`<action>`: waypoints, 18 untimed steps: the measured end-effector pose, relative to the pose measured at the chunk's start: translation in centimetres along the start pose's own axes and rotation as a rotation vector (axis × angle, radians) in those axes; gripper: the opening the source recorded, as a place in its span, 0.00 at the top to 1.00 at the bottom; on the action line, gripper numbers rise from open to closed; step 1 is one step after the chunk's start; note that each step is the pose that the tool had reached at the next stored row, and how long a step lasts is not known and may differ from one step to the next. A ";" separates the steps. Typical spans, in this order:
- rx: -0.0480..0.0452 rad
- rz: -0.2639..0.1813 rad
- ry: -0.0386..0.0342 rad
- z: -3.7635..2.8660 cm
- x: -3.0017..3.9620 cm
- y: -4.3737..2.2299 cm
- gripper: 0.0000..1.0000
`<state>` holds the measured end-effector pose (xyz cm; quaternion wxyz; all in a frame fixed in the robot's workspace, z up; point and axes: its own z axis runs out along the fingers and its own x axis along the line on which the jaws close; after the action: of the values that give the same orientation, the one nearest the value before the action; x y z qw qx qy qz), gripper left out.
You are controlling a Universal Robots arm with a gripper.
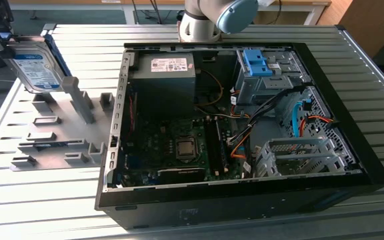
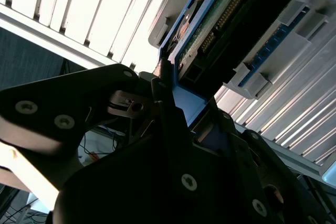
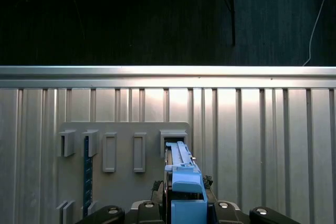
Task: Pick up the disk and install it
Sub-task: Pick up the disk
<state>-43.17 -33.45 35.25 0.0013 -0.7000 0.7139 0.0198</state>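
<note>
"Can you read that white-and-blue label (image 1: 35, 65)?"
"No, the print is too small. The flat silver-grey metal disk (image 1: 40, 75) with blue rails hangs at the exterior view's upper left, with the black gripper (image 1: 5, 42) clamped on it."

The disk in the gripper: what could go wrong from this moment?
1. The gripper holds the disk by one edge, on its blue rail; it may tilt or slip.
2. The grey posts of the holder plate stand close beside it and may catch it.
3. Loose cables cross the open case and may snag it.
</note>
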 end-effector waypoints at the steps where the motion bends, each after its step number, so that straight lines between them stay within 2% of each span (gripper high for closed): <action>1: 0.0000 0.000 0.0000 -0.04 0.00 0.00 0.63; 18: 0.0001 0.000 0.0000 -0.76 -0.02 0.02 0.63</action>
<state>-43.17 -33.45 36.02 0.0013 -0.7000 0.7138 0.0197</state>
